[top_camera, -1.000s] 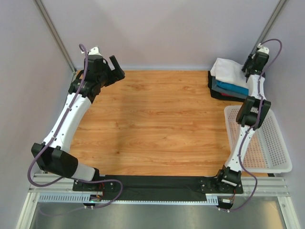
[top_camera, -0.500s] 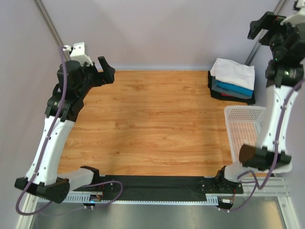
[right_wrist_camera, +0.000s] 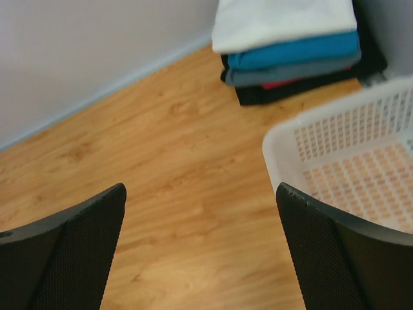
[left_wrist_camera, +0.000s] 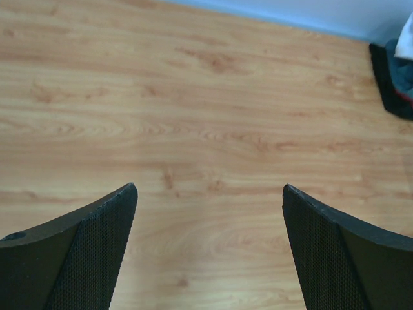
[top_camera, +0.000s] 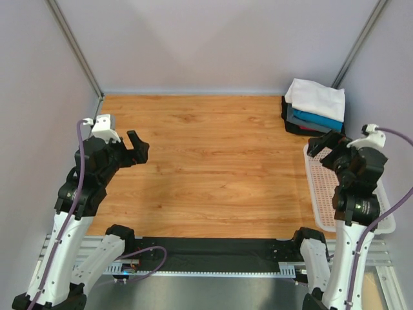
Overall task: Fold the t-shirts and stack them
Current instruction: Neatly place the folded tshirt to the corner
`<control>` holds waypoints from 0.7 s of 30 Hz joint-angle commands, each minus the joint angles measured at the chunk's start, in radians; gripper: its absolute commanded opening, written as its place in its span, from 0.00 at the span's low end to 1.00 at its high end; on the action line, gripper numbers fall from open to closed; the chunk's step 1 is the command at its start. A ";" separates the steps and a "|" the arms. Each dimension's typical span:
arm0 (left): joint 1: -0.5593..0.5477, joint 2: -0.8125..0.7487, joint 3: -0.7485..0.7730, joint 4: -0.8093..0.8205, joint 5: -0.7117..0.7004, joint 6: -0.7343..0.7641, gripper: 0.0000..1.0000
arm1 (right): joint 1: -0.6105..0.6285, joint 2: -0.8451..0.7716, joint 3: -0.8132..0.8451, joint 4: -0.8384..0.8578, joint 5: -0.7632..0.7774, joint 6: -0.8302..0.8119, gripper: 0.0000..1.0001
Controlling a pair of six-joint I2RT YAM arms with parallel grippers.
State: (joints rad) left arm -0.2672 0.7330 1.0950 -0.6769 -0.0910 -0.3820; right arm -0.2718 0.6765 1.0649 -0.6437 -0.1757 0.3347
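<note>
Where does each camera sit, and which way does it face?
Top external: above, behind the bases, looking down at the table; both arms show.
Left wrist: on the left gripper, facing across the table; its open fingers show.
Right wrist: on the right gripper, facing the shirt stack and basket; open fingers show.
Shared by all: the shirt stack.

We lose most of the tees [left_wrist_camera: 392, 84] off the left wrist view's right edge. The basket [right_wrist_camera: 335, 161] is out of view there, and that red sliver [right_wrist_camera: 279, 84] is too small to identify.
</note>
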 commanded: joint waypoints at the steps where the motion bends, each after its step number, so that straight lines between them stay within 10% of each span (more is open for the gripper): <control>1: 0.003 -0.041 -0.053 -0.072 -0.001 -0.051 1.00 | -0.003 -0.109 -0.109 -0.053 0.016 0.107 1.00; 21: 0.003 -0.064 -0.107 -0.075 -0.073 -0.097 1.00 | -0.003 -0.026 -0.042 -0.063 0.058 0.018 1.00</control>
State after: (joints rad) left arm -0.2672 0.6804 0.9905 -0.7738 -0.1230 -0.4706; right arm -0.2718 0.6079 0.9455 -0.7307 -0.1425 0.3775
